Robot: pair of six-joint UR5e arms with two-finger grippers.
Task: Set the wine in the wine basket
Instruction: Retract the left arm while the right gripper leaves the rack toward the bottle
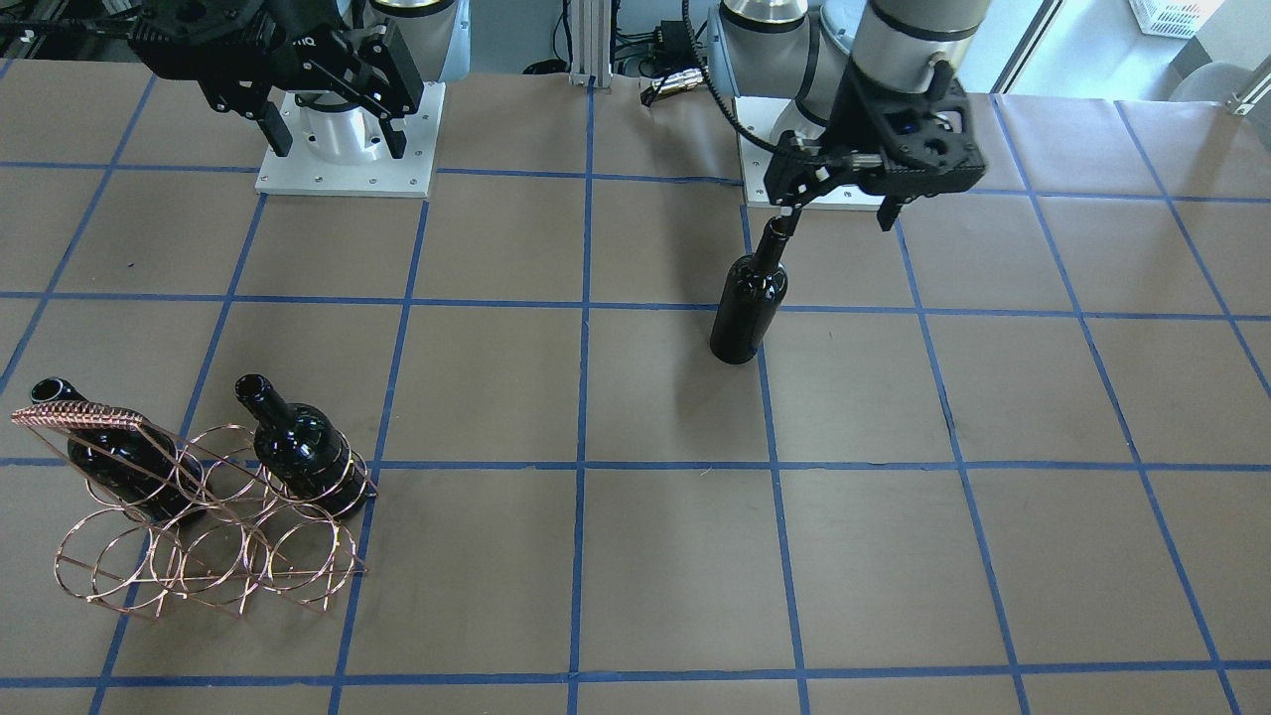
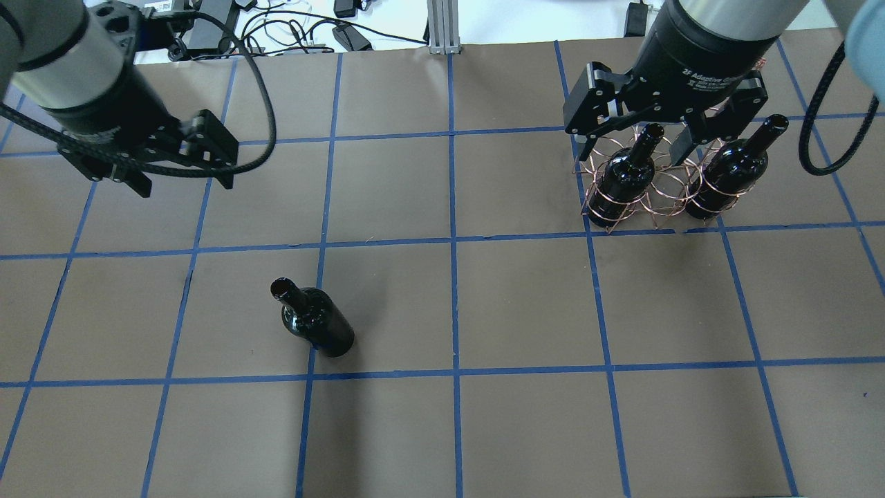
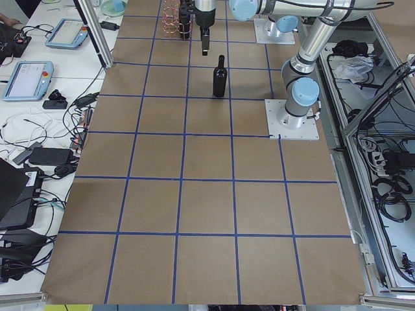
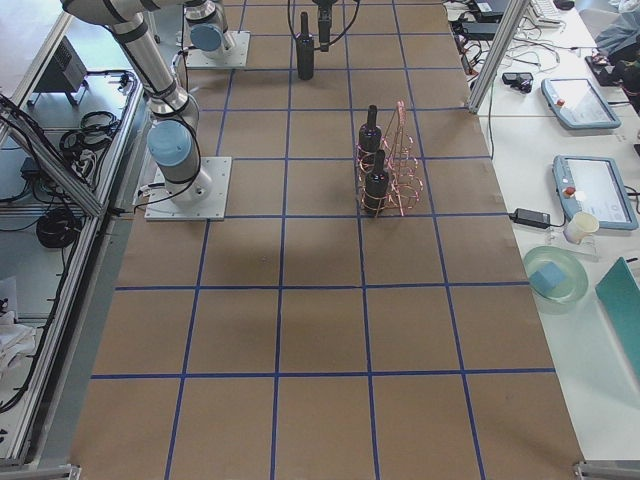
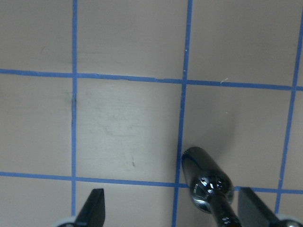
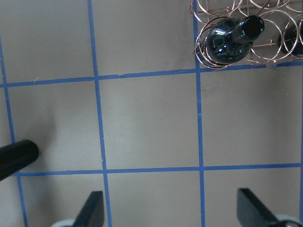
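One wine bottle (image 1: 747, 303) stands upright and alone on the brown table; it also shows in the overhead view (image 2: 318, 324). My left gripper (image 1: 836, 214) is open above and beside its neck, not holding it. In the left wrist view the bottle (image 5: 208, 187) lies below, between the fingers and nearer the right one. The copper wire wine basket (image 1: 213, 556) holds two more bottles (image 1: 298, 447) (image 1: 104, 452) in its back row. My right gripper (image 2: 643, 135) is open and empty, high over the bare table.
The table (image 2: 449, 311) is brown paper with a blue tape grid. The arm bases (image 1: 343, 149) stand at the robot's side. In the right wrist view the basket (image 6: 265, 47) is at the top right, and a dark bottle end (image 6: 16, 158) shows at the left edge.
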